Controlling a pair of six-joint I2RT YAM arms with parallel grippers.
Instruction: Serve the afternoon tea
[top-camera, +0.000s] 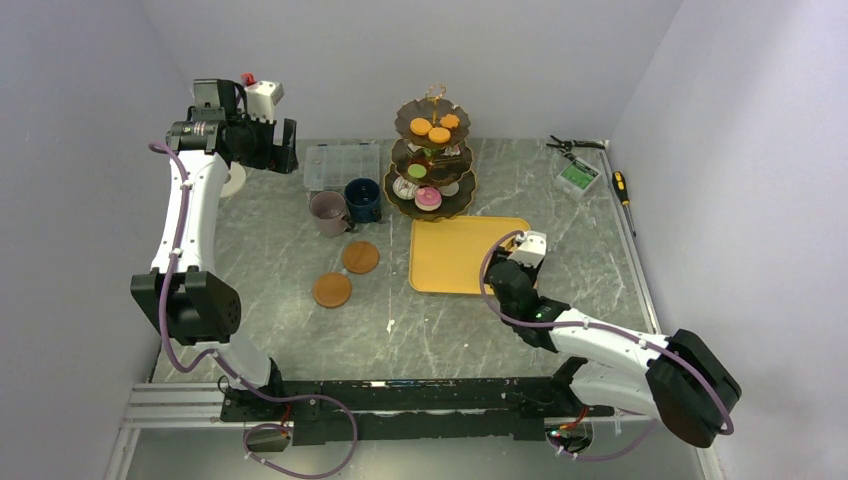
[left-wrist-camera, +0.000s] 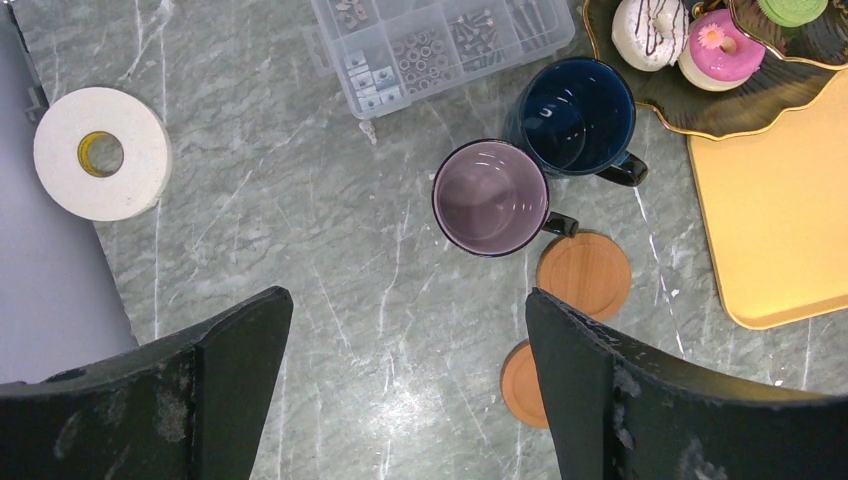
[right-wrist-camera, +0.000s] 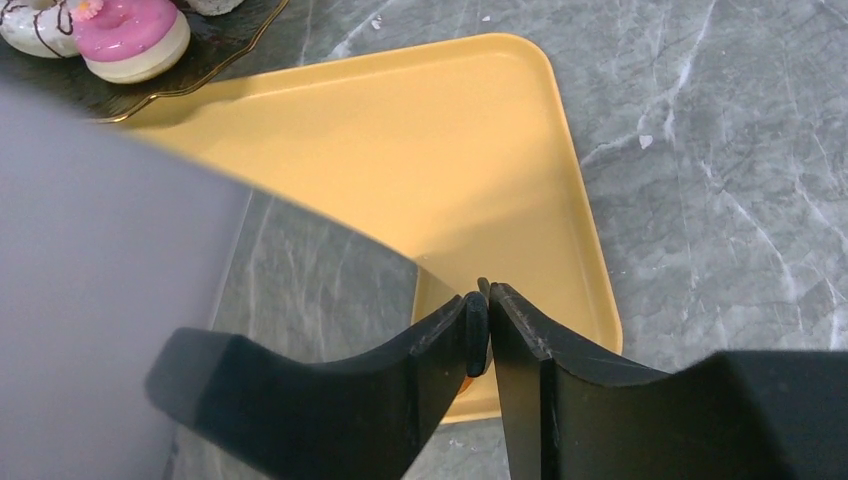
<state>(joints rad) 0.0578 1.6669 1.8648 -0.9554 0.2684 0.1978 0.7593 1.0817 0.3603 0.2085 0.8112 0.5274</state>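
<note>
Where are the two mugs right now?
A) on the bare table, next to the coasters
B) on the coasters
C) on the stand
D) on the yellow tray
A: the mauve mug and the navy mug stand directly on the table, and both coasters lie uncovered beside them.

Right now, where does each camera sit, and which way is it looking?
Top: above and behind, looking down on the table; both arms show.
Left wrist: raised high, looking down at the mugs; its open tool shows.
Right wrist: low over the tray; its tool pinches the rim.
Both wrists share the pink donut.
</note>
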